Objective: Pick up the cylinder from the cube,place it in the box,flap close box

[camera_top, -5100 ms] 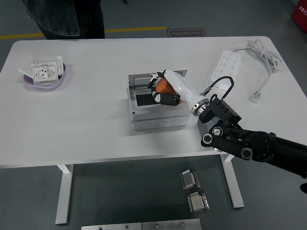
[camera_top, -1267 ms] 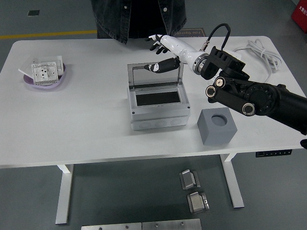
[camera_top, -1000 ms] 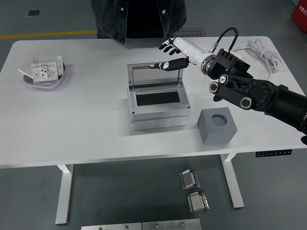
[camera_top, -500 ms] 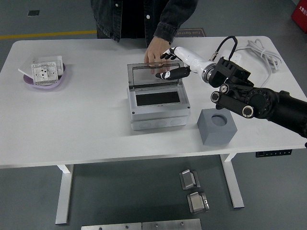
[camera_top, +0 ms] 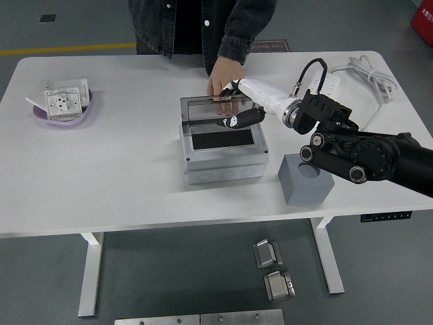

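At the table's (camera_top: 101,176) centre, your box (camera_top: 222,149) is sitting with its lid (camera_top: 215,110) tilting | cube (camera_top: 306,184) near front-right edge | right hand (camera_top: 242,105), fingers spread, is pressing the lid beside a person's hand (camera_top: 223,73) | cylinder can't be seen.

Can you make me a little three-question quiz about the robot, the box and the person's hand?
1. True or false: the lid of the box is fully shut.
2. Whose hands are at the lid? A) only the robot's right hand B) only the person's hand C) both
3. Fill in: the grey cube stands to the ____ of the box in the picture.

Key: 1 false, it is partly raised. 2 C. 3 right.
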